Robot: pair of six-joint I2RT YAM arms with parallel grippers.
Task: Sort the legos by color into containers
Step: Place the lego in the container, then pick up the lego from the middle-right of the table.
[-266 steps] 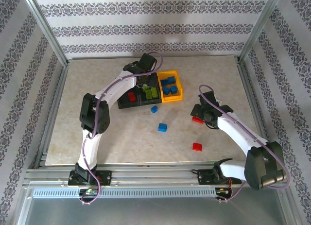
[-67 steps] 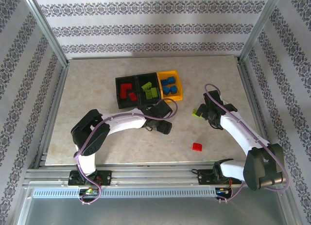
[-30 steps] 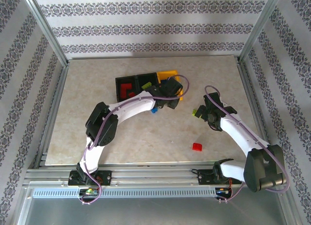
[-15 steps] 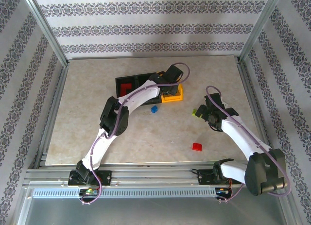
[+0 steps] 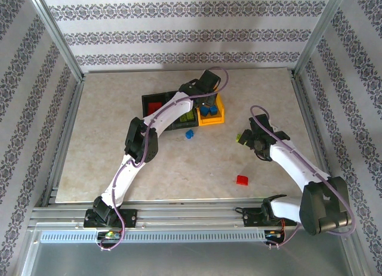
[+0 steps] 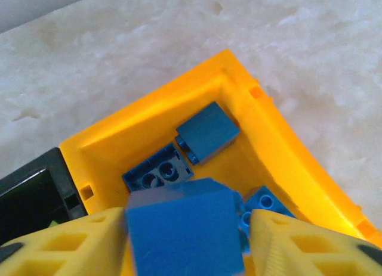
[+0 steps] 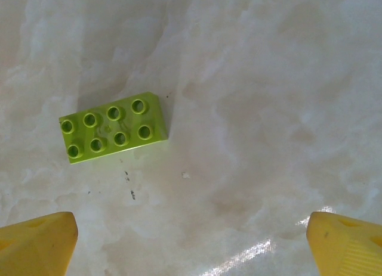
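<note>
Legos in blue (image 6: 208,133) lie in the yellow bin (image 6: 280,151), the right-hand end of the row of containers. One more blue brick (image 6: 173,210) hangs above them between the fingers of the left claw (image 6: 187,234). It sits tilted and close to both fingers, and I cannot tell whether it is pinched or merely flanked. If it drops from this skewed pose it could land on the bricks beneath, tip, and bounce over the bin's wall, or slide toward the black bin (image 6: 30,195) next door. The right claw (image 7: 194,243) hovers with its jaws spread wide over the bench (image 7: 268,79), where a lime brick (image 7: 113,135) lies flat, studs up. That brick sits left of the claw's centre line and at a slant, so a straight descent may catch only a corner and spin or push it away. A loose blue brick (image 5: 189,133) lies just in front of the bins and a red brick (image 5: 242,180) lies nearer the arm bases. A low sweep by either arm could scatter them. Both arms reach toward the same row, so the lime brick's delivery risks a clash with the left arm.
</note>
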